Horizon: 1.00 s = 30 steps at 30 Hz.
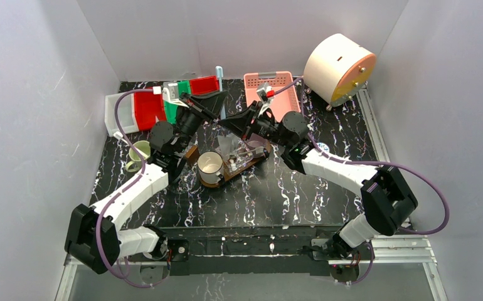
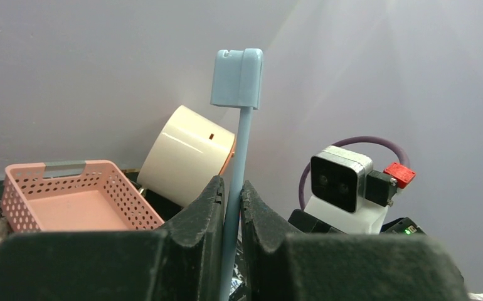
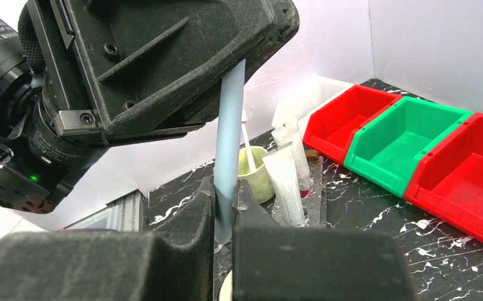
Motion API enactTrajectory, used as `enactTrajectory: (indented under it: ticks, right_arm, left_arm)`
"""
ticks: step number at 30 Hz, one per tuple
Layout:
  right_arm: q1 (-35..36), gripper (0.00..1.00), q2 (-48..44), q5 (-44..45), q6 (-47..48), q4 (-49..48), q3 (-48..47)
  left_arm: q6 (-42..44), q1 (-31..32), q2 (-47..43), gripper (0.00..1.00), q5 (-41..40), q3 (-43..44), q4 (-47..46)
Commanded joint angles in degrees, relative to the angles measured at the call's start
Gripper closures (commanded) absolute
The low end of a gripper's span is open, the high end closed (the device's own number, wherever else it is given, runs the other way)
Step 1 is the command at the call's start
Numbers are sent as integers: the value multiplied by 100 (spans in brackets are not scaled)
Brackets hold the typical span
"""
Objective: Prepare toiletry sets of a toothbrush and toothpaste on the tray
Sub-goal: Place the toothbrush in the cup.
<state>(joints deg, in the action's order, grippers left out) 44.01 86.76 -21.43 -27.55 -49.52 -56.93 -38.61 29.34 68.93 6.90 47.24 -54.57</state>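
Note:
A light blue toothbrush (image 2: 238,78) with a capped head stands upright between both arms, above the table's back middle. My left gripper (image 2: 231,194) is shut on its handle, below the head. My right gripper (image 3: 226,194) is shut on the lower end of the same handle (image 3: 229,144), just under the left gripper's body. In the top view the toothbrush (image 1: 220,88) rises behind the dark-brown tray (image 1: 194,153). On the tray stand a white mug (image 1: 209,164) and a clear bag (image 1: 244,152) with small items in it.
A pale green mug (image 1: 140,153) holding a white brush stands left of the tray, with white tubes (image 3: 286,182) beside it. Red and green bins (image 1: 189,88) and a white bin (image 1: 116,113) line the back left. A pink basket (image 1: 270,88) and a cream drum (image 1: 338,66) sit at the back right.

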Motion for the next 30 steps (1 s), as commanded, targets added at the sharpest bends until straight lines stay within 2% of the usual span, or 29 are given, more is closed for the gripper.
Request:
enactTrajectory:
  ticks: [1, 18, 30]
  right_arm:
    - [22, 99, 130, 34, 556, -67, -325]
    - [21, 99, 168, -118, 1044, 567, -540]
    - [20, 99, 362, -537, 1495, 1475, -985]
  left_arm:
    - [27, 126, -222, 98, 6, -90, 414]
    - [639, 125, -604, 88, -491, 67, 1381]
    - [1137, 124, -775, 69, -613, 526, 2513]
